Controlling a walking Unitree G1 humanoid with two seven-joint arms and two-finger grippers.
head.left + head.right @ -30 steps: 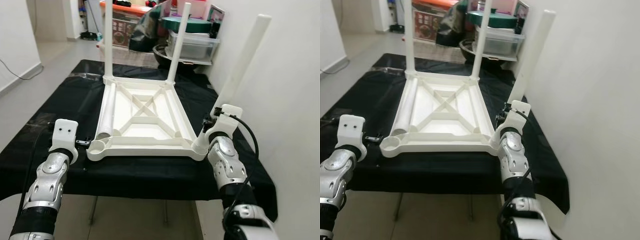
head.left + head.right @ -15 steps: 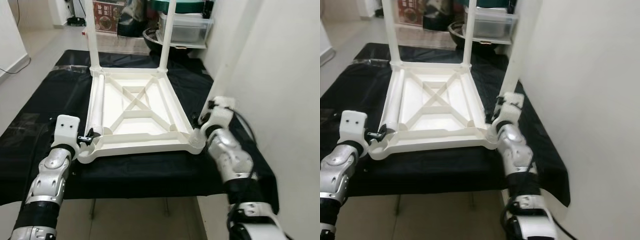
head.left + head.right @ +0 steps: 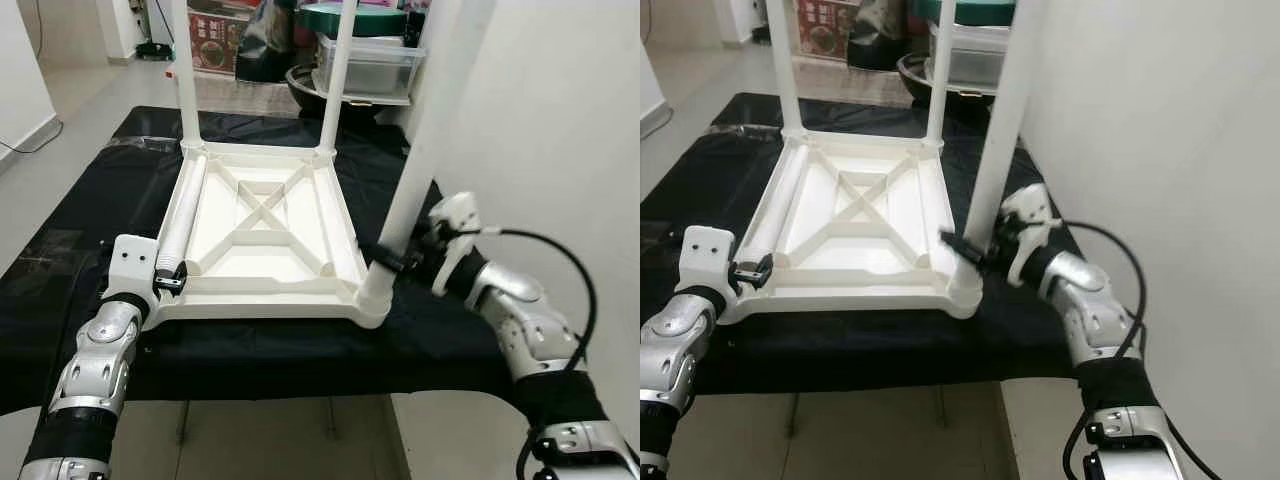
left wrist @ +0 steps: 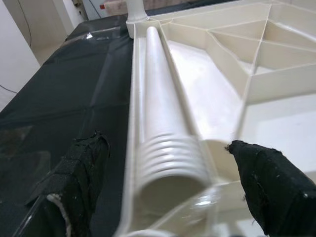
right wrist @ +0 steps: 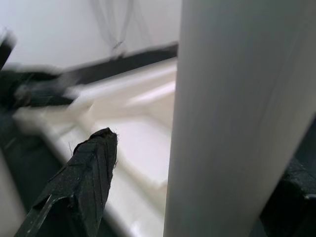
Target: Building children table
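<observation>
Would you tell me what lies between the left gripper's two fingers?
In the left wrist view, the ribbed end of a loose table leg, lying inside the upturned tabletop, sits between the left gripper fingers.

Left gripper [image 3: 172,282] reaches forward low, fingers spread apart. Right gripper [image 3: 400,262] reaches inward from the right, fingers parted.

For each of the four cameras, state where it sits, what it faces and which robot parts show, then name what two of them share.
Left eye view: on the head, looking down at the upturned white table on the black cloth; both silver arms show.
Right eye view: same head, same scene.
Left wrist view: along the left pincer, at the loose leg lying in the table.
Right wrist view: along the right pincer, around the near right leg.
Shared: both eye views show that leg standing in its corner socket.
</observation>
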